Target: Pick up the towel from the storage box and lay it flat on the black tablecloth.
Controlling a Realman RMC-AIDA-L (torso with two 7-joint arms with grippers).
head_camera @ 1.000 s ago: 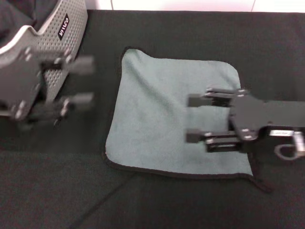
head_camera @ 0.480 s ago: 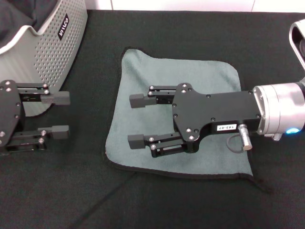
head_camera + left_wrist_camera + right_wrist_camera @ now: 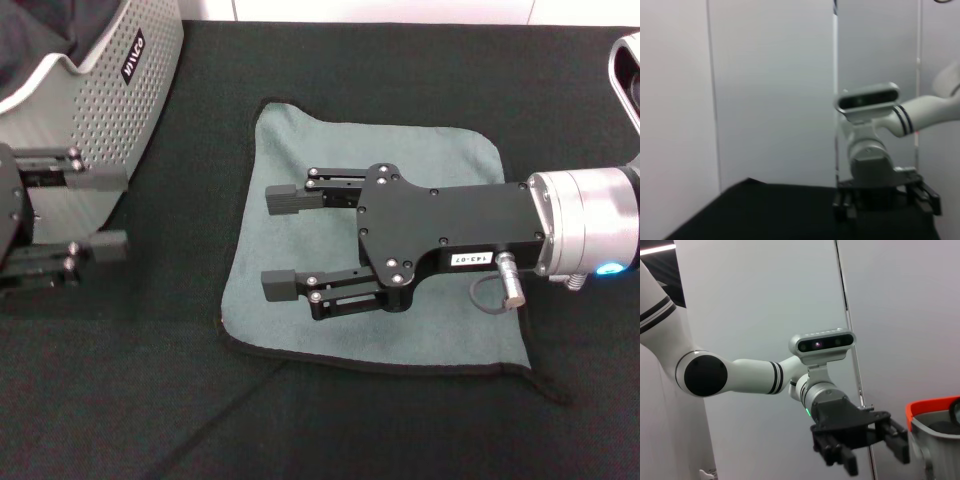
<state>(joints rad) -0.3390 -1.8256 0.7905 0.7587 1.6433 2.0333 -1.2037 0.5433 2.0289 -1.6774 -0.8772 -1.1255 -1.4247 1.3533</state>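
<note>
Towel (image 3: 340, 190) spread grey-green side up on the black tablecloth (image 3: 420, 430), roughly mid-worktop, all four rounded corners out, dark edging showing along the near side and a slight curl at the far-left corner. Storage box (image 3: 110, 95) at the far-left corner of the worktop, well clear of the cloth. Right tool (image 3: 280, 240) poised above the towel's centre, fingers spread wide, nothing between them. Left tool (image 3: 100, 210) at the left edge of the worktop, just beside the box, part open and empty.

Judged from this layout: laying-flat step essentially finished, placement done, only the clearing phase in hand. Next move likely calls for drawing both arms back and away from the cloth without snagging or dragging it; perhaps a light press at the far-left corner if the curl counts as not flat. Height of the right tool over the fabric not certain from the head view, contact not discernible.
</note>
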